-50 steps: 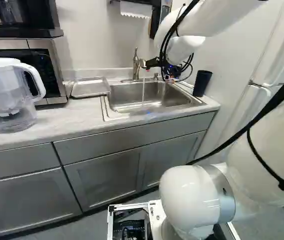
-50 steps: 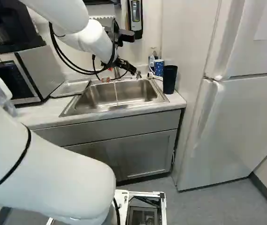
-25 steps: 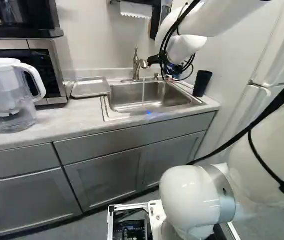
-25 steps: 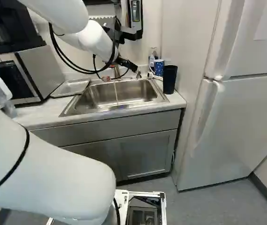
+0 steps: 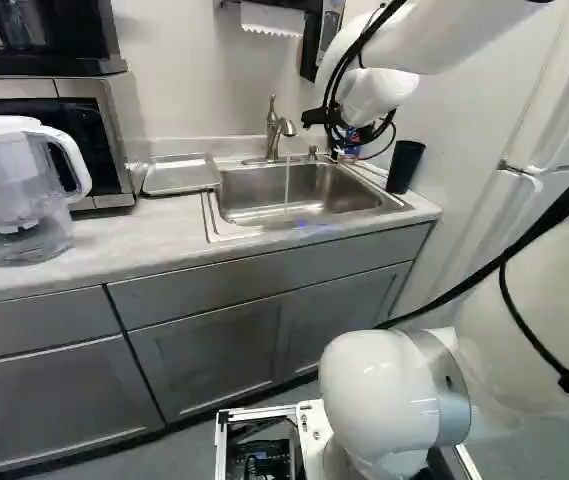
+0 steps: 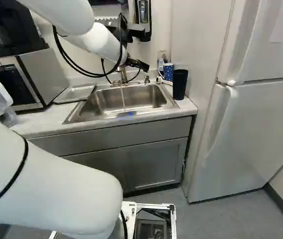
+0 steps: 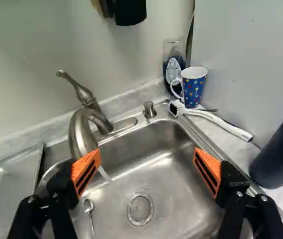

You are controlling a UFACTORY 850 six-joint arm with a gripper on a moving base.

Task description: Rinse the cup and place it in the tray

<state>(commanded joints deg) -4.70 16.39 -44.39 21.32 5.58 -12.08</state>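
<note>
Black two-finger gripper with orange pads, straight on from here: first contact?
Probably the stainless-steel sink, near its back rim; the gripper might clip the curved metal faucet first, depth unclear.

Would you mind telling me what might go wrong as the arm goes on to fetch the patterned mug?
The open gripper has one finger near the curved faucet, so a sideways move might bump it.

The patterned mug stands close to the bottle, with a white-handled brush lying in front; closing in could knock either.

The dark tumbler stands beside the sink, near the other finger's side, and might be tipped by a wide approach.
</note>
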